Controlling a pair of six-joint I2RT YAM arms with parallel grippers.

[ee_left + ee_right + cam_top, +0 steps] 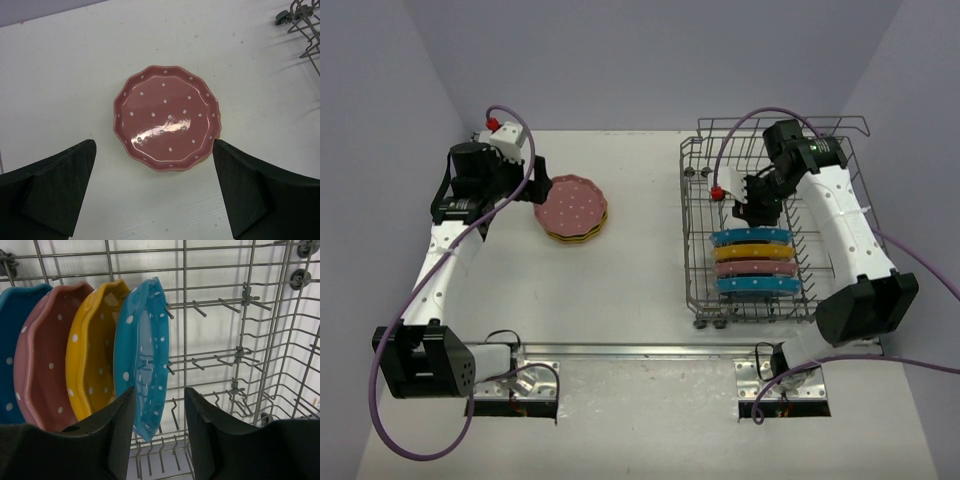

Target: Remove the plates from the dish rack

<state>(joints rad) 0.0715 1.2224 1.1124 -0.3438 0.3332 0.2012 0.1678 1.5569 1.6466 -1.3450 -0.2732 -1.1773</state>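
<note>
Right tool (160,395): part-open, jaws straddling the blue plate (142,355) rim, not pinching.
Left tool (154,145): released above the pink plate (167,117), desk (60,75) ten o'clock.
Rack: dish rack (240,305), three o'clock, holds four upright plates (755,262).
Risk: my shallow bite could slip, or the plate could snag the tines (200,311).

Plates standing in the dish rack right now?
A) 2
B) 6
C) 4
C: four plates stand on edge in a row in the dish rack, in the order blue, yellow, pink, blue.
</note>
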